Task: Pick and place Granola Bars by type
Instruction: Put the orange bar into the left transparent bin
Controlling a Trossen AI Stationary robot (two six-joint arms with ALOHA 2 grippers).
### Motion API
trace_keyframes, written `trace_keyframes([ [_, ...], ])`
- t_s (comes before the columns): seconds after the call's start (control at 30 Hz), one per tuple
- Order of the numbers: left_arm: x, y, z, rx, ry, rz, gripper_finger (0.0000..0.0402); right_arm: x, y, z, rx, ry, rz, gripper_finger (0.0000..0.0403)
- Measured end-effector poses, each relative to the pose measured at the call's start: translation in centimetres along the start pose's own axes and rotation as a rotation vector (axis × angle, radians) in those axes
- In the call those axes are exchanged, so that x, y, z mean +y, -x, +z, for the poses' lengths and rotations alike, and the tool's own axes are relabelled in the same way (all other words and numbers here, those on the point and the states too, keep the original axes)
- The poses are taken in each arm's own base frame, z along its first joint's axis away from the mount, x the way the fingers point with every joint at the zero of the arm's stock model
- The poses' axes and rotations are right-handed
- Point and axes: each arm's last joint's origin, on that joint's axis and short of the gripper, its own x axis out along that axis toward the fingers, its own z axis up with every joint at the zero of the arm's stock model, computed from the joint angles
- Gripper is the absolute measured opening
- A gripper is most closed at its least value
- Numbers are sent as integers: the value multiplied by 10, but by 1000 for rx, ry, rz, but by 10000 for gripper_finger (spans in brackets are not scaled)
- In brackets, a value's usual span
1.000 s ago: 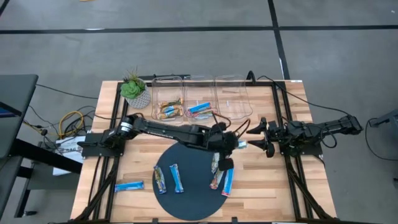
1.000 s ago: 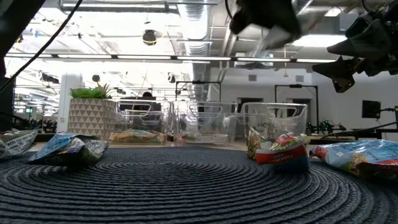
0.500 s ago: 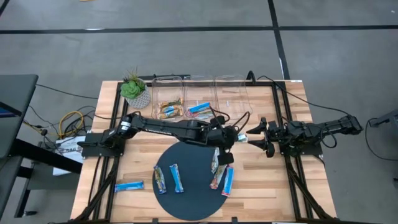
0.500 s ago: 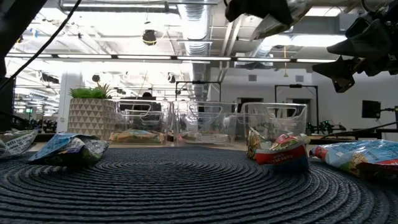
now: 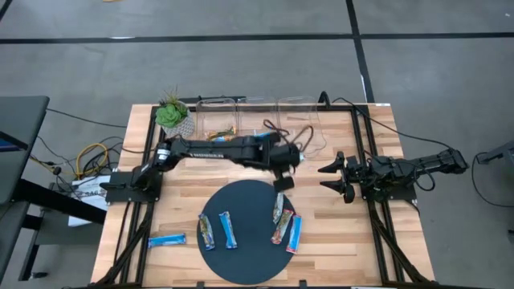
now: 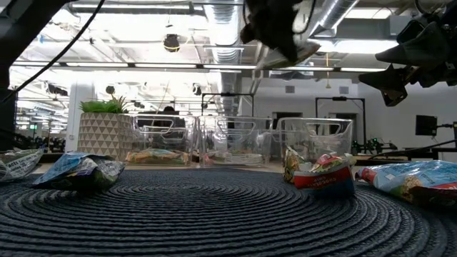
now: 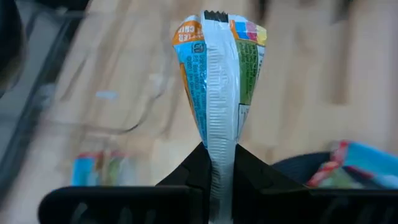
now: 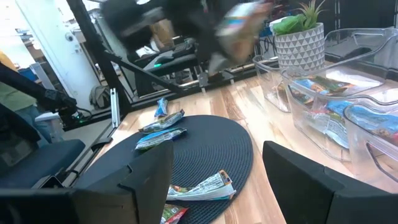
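Left gripper: the left gripper (image 7: 214,171) hung above the wooden table (image 5: 173,213), between the round dark woven mat (image 5: 249,233) and the row of clear plastic bins (image 5: 257,124); its jaws were clamped tight on a light-blue wrapped granola bar with orange and green print (image 7: 217,81), which stood up between the fingers

Right gripper: the right gripper (image 5: 331,177) waited over the table's right side, well apart from the mat; its fingers (image 8: 305,180) stood wide with nothing between them

Bars on mat: two lay left of centre (image 5: 218,230); three more lay clustered at the right edge (image 5: 285,225)

Stray bar: a bright blue bar (image 5: 166,239) lay on the bare wood left of the mat

Bins: the left bin (image 5: 215,128) and the middle bin (image 5: 259,122) held bars

Plant: a small green potted plant in a patterned white pot (image 5: 173,116) stood beside the left bin
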Motion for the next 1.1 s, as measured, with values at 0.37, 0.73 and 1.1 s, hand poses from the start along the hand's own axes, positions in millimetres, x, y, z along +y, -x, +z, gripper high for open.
trace_keyframes([
  [0.37,101,9,-7,161,65,141,27,0,0,0,3,0,-1,244],
  [0.73,184,21,-35,409,123,228,27,0,0,0,1,0,-1,244],
  [1.1,243,40,-58,544,194,287,28,0,0,0,1,0,0,244],
])
